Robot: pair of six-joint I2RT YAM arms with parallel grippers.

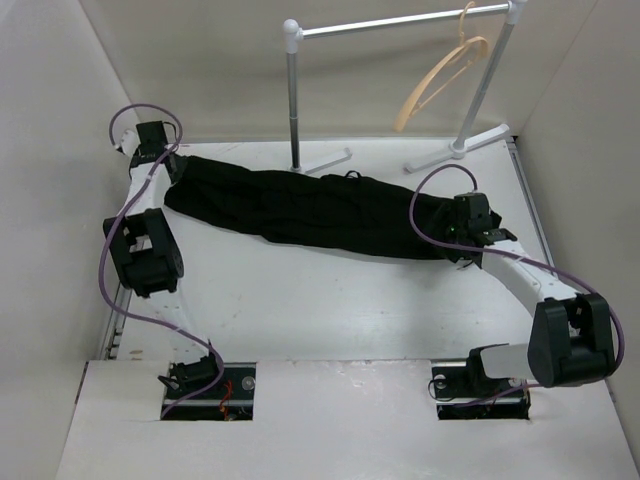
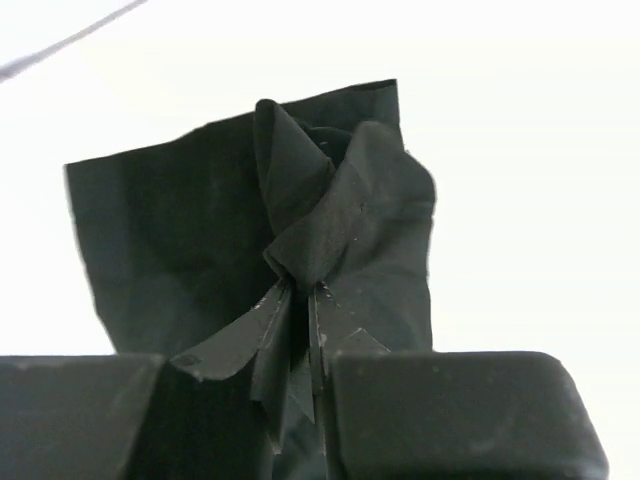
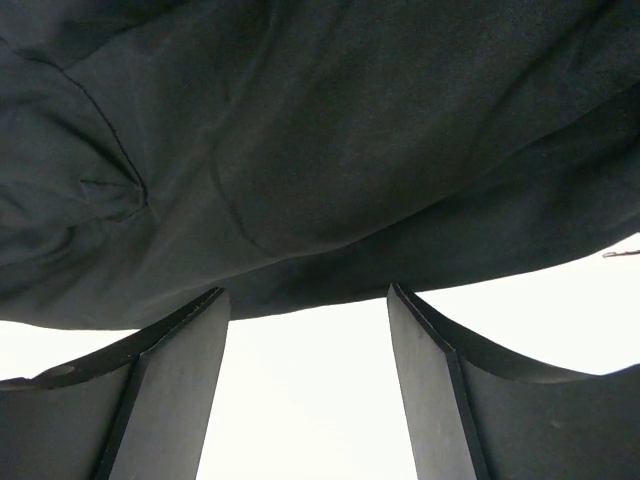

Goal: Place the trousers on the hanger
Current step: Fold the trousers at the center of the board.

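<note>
The black trousers [image 1: 310, 210] lie stretched across the table from far left to right. My left gripper [image 1: 172, 160] is at their left end, shut on a bunched fold of the cloth [image 2: 300, 240]. My right gripper [image 1: 462, 235] is at their right end, open, its fingers [image 3: 180, 390] wide apart at the edge of the black fabric [image 3: 300, 150], nothing between them. The tan wooden hanger [image 1: 440, 75] hangs by its hook from the rail at the back right, well above and behind the trousers.
A white-and-silver garment rail [image 1: 400, 22] stands at the back on two posts with white feet [image 1: 330, 160]. White walls close in the table on the left, back and right. Purple cables loop around both arms.
</note>
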